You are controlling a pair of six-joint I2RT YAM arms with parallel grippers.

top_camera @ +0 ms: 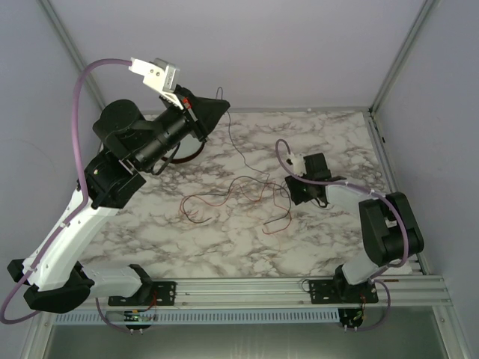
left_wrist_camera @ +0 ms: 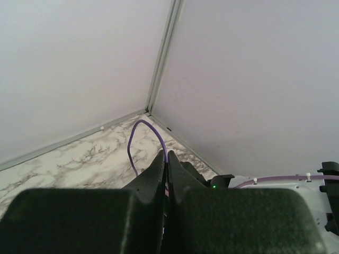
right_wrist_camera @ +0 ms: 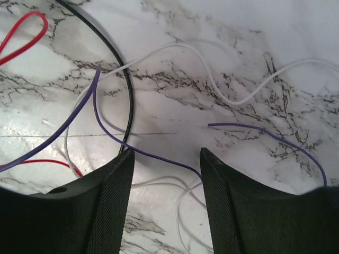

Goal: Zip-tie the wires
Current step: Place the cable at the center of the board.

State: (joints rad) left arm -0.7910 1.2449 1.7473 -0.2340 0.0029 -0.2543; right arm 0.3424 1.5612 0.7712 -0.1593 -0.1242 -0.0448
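The wires (top_camera: 239, 196) lie in a loose tangle of thin red, black and pale strands on the marble table (top_camera: 150, 232). My left gripper (top_camera: 218, 107) is raised at the back left. In its wrist view the fingertips (left_wrist_camera: 161, 159) are pressed together, shut on a thin purple wire (left_wrist_camera: 132, 138) that loops out of the tips. My right gripper (top_camera: 294, 196) is low over the tangle and open (right_wrist_camera: 166, 153). A purple wire (right_wrist_camera: 159, 159) and white strands (right_wrist_camera: 180, 185) run across the gap between its fingers. Black (right_wrist_camera: 127, 84) and red (right_wrist_camera: 24, 32) wires lie beyond. A zip tie is out of view.
White walls with metal corner posts (top_camera: 397, 56) close in the table at the back and sides. A metal rail (top_camera: 247, 288) carries both arm bases at the near edge. Thick lilac cables (top_camera: 78, 97) loop along the arms.
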